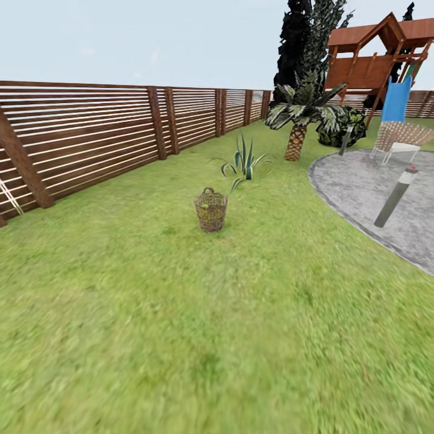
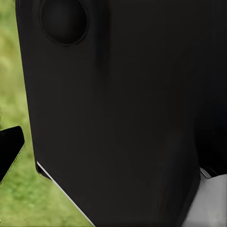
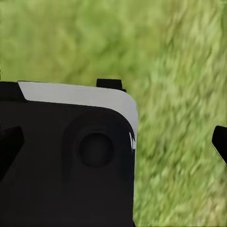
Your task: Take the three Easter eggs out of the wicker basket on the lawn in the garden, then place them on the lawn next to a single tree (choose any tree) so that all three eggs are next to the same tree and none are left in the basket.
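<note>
While we looked down our wrist cameras, the nearest things were our own dark body panels: a black housing point(image 2: 118, 109) blocked most of the left wrist view, with a strip of grass beside it, and a black-and-white housing point(image 3: 66, 161) sat low in the right wrist view over blurred green lawn point(image 3: 179, 71). Dark fingertip edges showed at the sides of the right wrist view, set far apart, so the right jaws were spread with nothing between them. One dark tip showed at the edge of the left wrist view, and we could not tell how the left jaws stood.

From the head camera, bare lawn point(image 1: 181, 337) stretched ahead of us. Farther out, the wicker basket point(image 1: 211, 210) stood upright on the grass, and a bit of yellow, one Easter egg point(image 1: 205, 208), showed through its open weave; we could not count the eggs. Just behind the basket grew a spiky agave-like plant point(image 1: 243, 161). To the right lay a grey paved circle point(image 1: 374, 193) with a tilted bollard light point(image 1: 396, 197). A slatted wooden fence point(image 1: 90, 132) ran along the left. Beyond stood a small palm point(image 1: 298, 120), a woven lounge chair point(image 1: 401, 137), a wooden playset with a blue slide point(image 1: 380, 60), and dark tall trees point(image 1: 304, 42).
</note>
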Available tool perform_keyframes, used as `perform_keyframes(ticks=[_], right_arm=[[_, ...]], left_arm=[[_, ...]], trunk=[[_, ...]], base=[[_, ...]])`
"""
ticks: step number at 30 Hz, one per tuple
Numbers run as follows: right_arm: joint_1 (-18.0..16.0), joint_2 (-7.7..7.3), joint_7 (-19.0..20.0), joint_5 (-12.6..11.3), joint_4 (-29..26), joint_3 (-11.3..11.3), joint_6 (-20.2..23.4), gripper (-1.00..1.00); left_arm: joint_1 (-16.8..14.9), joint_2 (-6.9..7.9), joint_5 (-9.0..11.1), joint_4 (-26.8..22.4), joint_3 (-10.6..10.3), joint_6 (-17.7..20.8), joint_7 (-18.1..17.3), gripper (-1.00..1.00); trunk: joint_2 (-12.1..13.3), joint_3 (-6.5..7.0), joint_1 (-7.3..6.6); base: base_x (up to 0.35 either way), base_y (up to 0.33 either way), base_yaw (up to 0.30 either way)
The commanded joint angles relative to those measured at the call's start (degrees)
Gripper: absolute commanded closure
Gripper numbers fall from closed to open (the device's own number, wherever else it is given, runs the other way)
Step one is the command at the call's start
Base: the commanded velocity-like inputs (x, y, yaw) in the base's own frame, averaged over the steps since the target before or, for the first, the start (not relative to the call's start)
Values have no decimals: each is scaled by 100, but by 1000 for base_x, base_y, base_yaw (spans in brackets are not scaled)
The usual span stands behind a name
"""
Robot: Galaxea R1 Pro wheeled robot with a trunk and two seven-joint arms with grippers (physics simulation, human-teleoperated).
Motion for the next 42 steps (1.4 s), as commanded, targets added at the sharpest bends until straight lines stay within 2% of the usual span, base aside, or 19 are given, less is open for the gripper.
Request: perform_keyframes(ticks=[1,42], right_arm=[[-3,-1,-2,11,5,3,-19,-100],[-3,-1,-28,-10,5,3,-15,-100]], left_arm=[[1,-2,8,-4,19,-8,-5,-100],[1,-2,8,-3,19,-8,-5,-100]], trunk=[[-2,-4,3],[-2,-4,3]], base=[[337,0,0],[337,0,0]])
